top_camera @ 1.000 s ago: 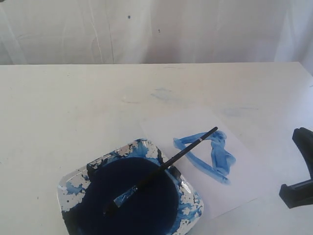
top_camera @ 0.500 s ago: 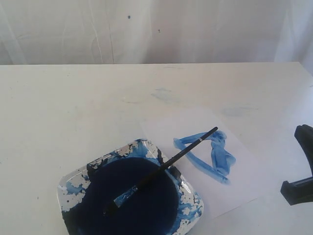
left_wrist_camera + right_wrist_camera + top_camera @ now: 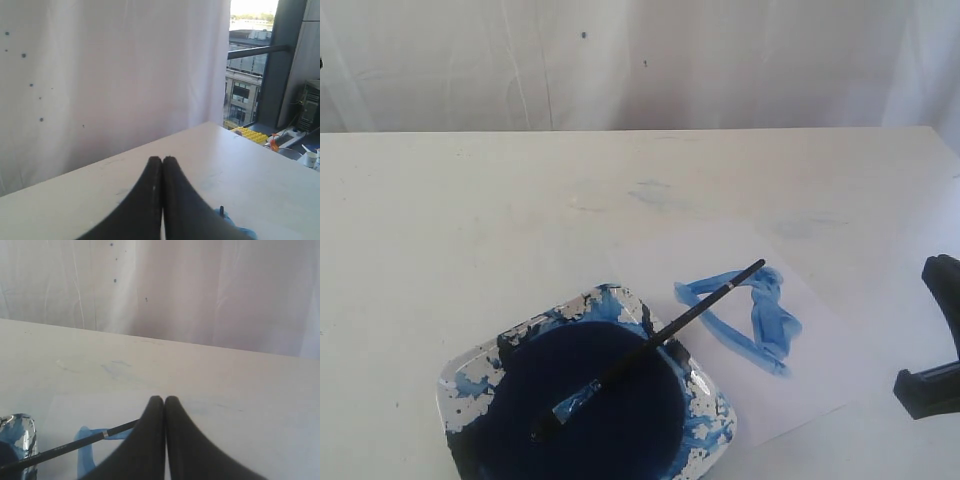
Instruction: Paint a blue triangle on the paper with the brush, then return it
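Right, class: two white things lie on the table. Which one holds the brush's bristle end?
The square dish of dark blue paint holds the bristles of the brush; the paper bears the blue triangle.

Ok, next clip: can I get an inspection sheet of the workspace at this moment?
Surface: white table, faint blue smears.
Job's things: blue triangle painted on paper; brush lies with bristles in dish, handle across its rim, over the triangle.
Clutter: nothing seen.
Grippers: left pincer shut, empty; right pincer shut, empty.
Cables: nothing seen.
Surroundings: white curtain behind; window in the left wrist view.
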Controlling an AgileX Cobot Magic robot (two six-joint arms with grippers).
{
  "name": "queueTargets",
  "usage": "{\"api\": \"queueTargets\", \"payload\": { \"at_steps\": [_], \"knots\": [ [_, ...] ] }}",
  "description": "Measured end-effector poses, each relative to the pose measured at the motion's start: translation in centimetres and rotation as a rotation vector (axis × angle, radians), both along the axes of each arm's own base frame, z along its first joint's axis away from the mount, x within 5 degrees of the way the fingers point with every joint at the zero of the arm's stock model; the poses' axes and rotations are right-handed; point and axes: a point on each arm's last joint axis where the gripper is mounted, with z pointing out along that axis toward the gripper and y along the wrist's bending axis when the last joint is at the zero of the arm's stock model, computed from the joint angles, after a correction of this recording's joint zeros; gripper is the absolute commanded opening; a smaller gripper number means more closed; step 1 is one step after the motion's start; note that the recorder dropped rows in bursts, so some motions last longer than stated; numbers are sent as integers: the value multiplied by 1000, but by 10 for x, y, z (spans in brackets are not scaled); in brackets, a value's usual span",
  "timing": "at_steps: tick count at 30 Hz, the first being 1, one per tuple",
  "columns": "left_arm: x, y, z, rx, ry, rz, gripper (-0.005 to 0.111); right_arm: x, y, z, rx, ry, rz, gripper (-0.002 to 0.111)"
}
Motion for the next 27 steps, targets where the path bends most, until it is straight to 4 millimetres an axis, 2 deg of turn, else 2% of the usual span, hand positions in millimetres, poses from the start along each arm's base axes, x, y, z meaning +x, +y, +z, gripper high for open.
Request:
{"api": "queueTargets", "payload": {
  "at_steps": [5, 7, 8, 10, 12, 14, 17, 20, 21, 24, 27],
  "knots": [
    [-3, 7, 4, 9, -52, 75, 0, 0, 0, 0, 0, 0, 0, 0],
    [-17, 20, 2, -33, -93, 178, 0, 0, 0, 0, 0, 0, 0, 0],
    [-38, 32, -2, -95, -152, 242, 0, 0, 0, 0, 0, 0, 0, 0],
    [-67, 48, -12, -212, -220, 320, 0, 0, 0, 0, 1, 1, -1, 0],
    [-88, 60, -22, -308, -277, 369, 0, 0, 0, 0, 1, 1, -1, 0],
    [-96, 66, -25, -347, -309, 391, 0, 0, 0, 0, 1, 1, -1, 0],
    [-92, 68, -35, -350, -288, 432, 0, 0, 0, 0, 1, 1, -1, 0],
    [-76, 71, -68, -315, -142, 521, 0, 0, 0, 0, 1, 1, -1, 0],
    [-69, 71, -86, -261, -57, 547, 0, 0, 0, 0, 1, 1, -1, 0],
    [-63, 64, -120, -47, 66, 520, 0, 0, 0, 0, 1, 1, -1, 0],
    [-60, 56, -144, 135, 89, 439, 0, 0, 0, 0, 1, 1, -1, 0]
  ]
}}
